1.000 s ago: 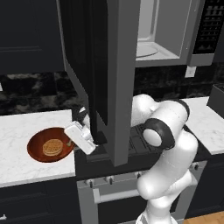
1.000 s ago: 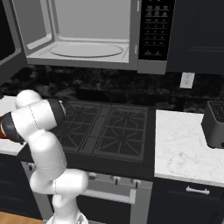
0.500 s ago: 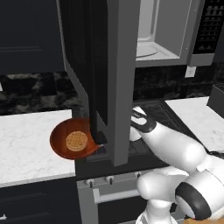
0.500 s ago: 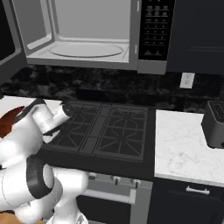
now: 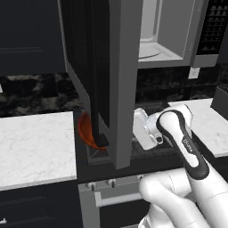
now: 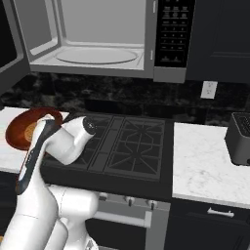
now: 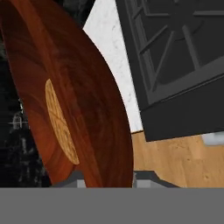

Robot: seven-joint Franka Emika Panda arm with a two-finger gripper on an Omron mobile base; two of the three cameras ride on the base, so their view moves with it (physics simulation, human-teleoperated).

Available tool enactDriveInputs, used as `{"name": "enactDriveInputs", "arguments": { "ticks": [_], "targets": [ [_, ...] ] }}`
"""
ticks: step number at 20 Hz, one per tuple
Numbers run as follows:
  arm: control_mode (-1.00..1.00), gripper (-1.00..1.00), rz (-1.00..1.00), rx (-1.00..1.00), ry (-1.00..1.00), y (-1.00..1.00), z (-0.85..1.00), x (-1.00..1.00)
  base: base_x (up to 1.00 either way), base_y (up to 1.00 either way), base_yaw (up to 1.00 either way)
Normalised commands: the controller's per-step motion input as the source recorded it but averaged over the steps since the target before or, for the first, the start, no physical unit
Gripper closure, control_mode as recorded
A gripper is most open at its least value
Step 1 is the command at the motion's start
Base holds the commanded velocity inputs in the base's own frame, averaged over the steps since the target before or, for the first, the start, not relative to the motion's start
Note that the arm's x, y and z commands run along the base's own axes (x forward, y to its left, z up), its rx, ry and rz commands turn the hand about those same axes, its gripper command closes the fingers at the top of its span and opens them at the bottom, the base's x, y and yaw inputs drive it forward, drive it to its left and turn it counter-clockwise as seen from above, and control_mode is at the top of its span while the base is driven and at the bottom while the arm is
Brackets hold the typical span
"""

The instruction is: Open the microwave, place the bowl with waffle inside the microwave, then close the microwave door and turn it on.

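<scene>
The microwave (image 6: pixel 93 44) stands open above the stove, its light grey inside bare (image 5: pixel 156 40). The microwave door (image 5: pixel 102 67) is swung out toward me. In the hand view my gripper (image 7: pixel 109 181) is shut on the rim of the reddish-brown bowl (image 7: pixel 78 100). The bowl is off the counter and tilted, and the waffle (image 7: pixel 61 127) lies in it. From the left the bowl (image 5: pixel 87 131) peeks out behind the door's lower edge. From the right the bowl (image 6: pixel 19 129) hangs by the stove's left edge, with the waffle (image 6: pixel 31 131) partly behind my arm.
The black gas stove (image 6: pixel 127 146) lies below the microwave. White marble counter runs to its left (image 5: pixel 35 142) and to its right (image 6: pixel 205 166). A dark toaster (image 6: pixel 239 136) stands at the right. The open door hangs low in front of the arm.
The bowl has come up off the left counter and moved right to the stove's edge, behind the door. The arm has swung round and the bowl now tilts.
</scene>
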Motion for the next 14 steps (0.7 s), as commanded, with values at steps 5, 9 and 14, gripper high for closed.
{"name": "enactDriveInputs", "arguments": {
  "ticks": [5, 9, 14],
  "targets": [
    [-1.00, 1.00, -0.18, 0.03, 0.00, -0.92, 1.00, -0.40, 0.00, 0.00, 0.00],
    [-1.00, 1.00, -0.19, 0.00, 0.00, -0.65, 1.00, -0.20, 0.00, 0.00, 0.00],
    [-1.00, 1.00, -0.17, 0.00, -0.03, -0.35, 1.00, -0.01, 0.00, 0.00, 0.00]
  ]
}}
